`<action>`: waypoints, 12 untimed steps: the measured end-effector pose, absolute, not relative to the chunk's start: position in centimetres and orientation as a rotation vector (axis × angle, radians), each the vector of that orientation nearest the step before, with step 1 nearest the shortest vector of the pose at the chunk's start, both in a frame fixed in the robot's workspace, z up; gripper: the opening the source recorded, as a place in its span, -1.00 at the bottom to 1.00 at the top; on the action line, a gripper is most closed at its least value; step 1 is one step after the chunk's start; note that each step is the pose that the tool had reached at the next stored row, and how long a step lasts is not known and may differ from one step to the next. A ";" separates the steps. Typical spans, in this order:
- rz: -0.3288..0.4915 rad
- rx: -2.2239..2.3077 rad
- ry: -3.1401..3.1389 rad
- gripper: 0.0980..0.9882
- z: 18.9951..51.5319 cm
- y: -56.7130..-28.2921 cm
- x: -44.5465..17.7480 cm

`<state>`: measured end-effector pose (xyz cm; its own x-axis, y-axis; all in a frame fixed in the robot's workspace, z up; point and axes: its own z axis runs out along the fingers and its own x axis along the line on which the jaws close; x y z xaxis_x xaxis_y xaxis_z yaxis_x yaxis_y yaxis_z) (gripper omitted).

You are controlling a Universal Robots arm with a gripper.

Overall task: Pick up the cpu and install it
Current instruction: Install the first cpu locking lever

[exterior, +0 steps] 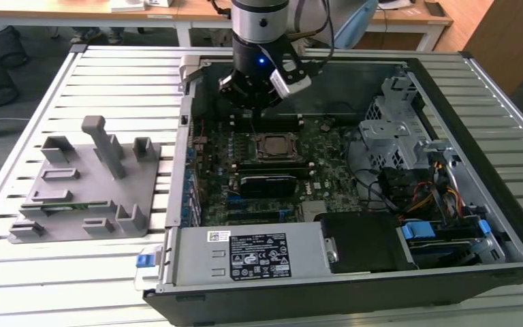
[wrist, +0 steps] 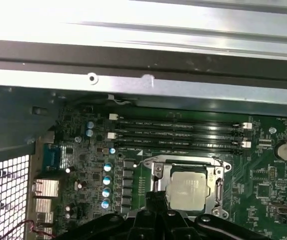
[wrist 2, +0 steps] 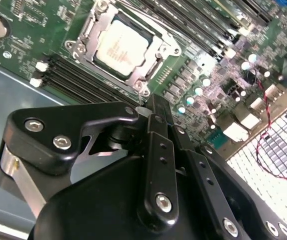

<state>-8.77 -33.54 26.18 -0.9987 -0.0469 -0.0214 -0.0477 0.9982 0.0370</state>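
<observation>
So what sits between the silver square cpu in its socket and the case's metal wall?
In the first wrist view, black memory slots lie between the silver-topped square cpu and the grey metal case wall.

Cpu [wrist 2: 119, 46]: pale silver-grey top, inside a silver-and-black socket frame [wrist 2: 83, 37]. Motherboard [wrist: 263, 180]: dark green, with black memory slots [wrist: 178, 135] and blue-topped capacitors [wrist: 107, 180]. Gripper [wrist 2: 156, 107]: glossy black with silver screws. Fixture block [exterior: 89, 184]: matt grey. Table [exterior: 25, 102]: pale slatted metal.
</observation>
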 end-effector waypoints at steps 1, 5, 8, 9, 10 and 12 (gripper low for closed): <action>0.058 -0.064 3.120 -0.98 26.2 -33.5 -9.0; 0.058 -0.049 3.120 -0.98 26.1 -33.5 -10.0; 0.058 -0.050 3.120 -0.98 26.1 -33.5 -10.6; 0.058 -0.049 3.120 -0.98 26.1 -33.5 -10.8; 0.058 -0.049 3.120 -0.98 26.1 -33.5 -11.0; 0.058 -0.049 3.120 -0.98 26.0 -33.3 -11.1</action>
<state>-11.12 -33.32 26.01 -0.9993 -0.0312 -0.0215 -0.0320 0.9988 0.0370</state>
